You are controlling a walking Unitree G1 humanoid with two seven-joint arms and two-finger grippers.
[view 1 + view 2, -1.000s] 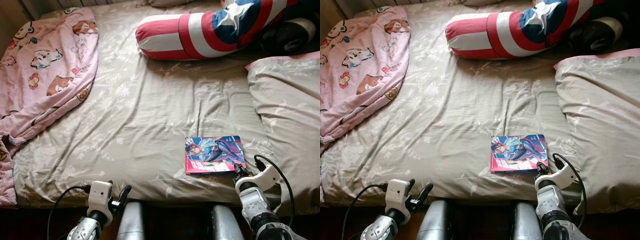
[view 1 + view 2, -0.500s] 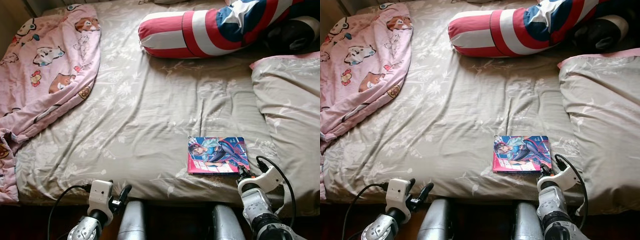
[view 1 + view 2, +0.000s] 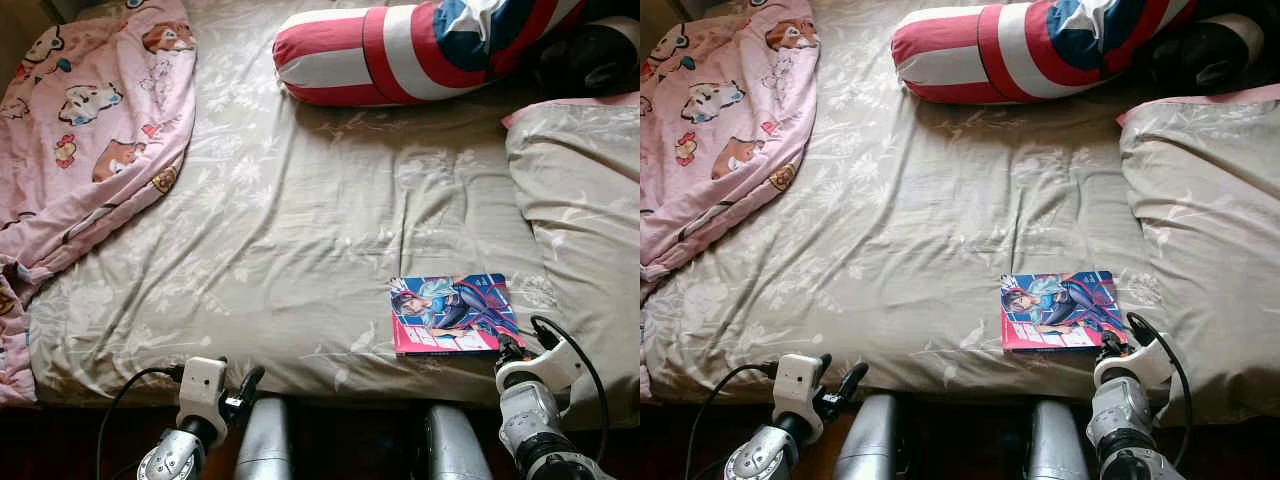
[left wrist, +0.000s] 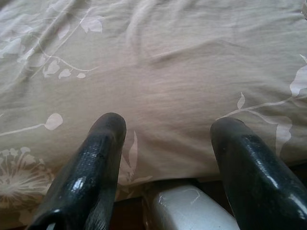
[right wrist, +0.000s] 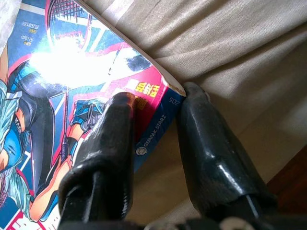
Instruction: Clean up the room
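Observation:
A glossy comic book lies flat on the beige floral bed sheet, near the bed's front edge and beside a pillow. My right gripper is at the book's near right corner. In the right wrist view the gripper is open at that corner of the book, one finger on the cover and the other against the edge. My left gripper hangs well above the bed's front edge, open, with only sheet ahead of its fingers.
A pink cartoon blanket is bunched on the bed's left side. A red, white and blue bolster lies across the far end, with a dark plush thing beside it. A beige pillow covers the right side.
The camera has shifted slightly. My right gripper and the comic book have moved together a little to the right, toward the pillow. The left arm is unchanged.

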